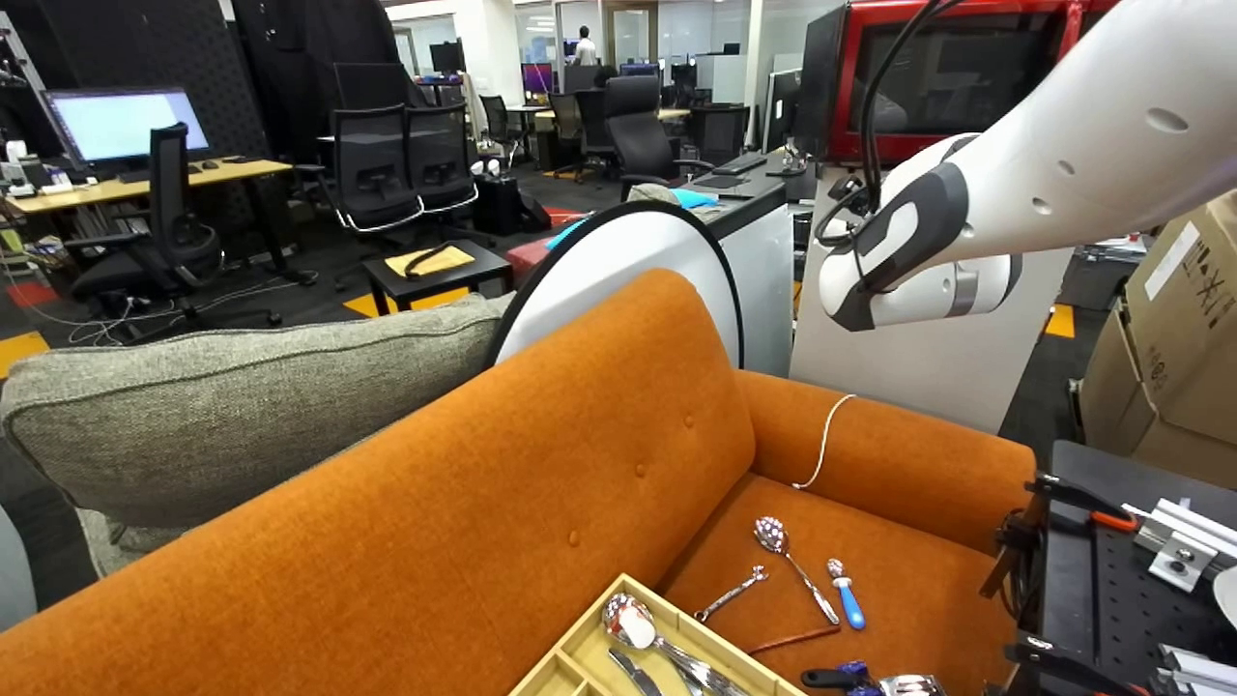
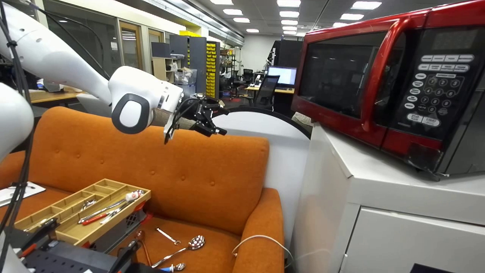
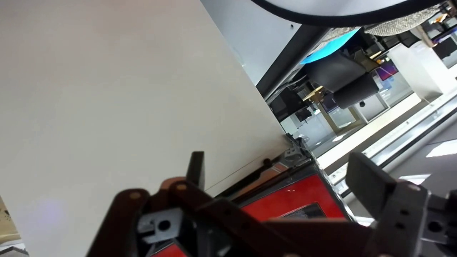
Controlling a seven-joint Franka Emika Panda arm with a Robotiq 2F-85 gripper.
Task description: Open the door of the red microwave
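Note:
The red microwave (image 2: 439, 87) stands on a white pedestal at the right of an exterior view. Its door (image 2: 337, 72), with dark glass and a red vertical handle (image 2: 380, 72), looks shut. The microwave door also shows at the upper right of an exterior view (image 1: 952, 82), partly behind the arm. My gripper (image 2: 224, 121) is open and empty, in the air left of the microwave and apart from it. In the wrist view the open fingers (image 3: 280, 175) frame a lower corner of the microwave (image 3: 285, 196), tilted in the picture; the handle is out of view there.
The white pedestal (image 2: 326, 189) fills much of the wrist view (image 3: 125, 89). An orange sofa (image 2: 197, 167) with loose utensils and a wooden cutlery tray (image 2: 113, 189) lies below the arm. A round white panel (image 2: 261, 125) stands behind the sofa. Cardboard boxes (image 1: 1189, 319) stand by the pedestal.

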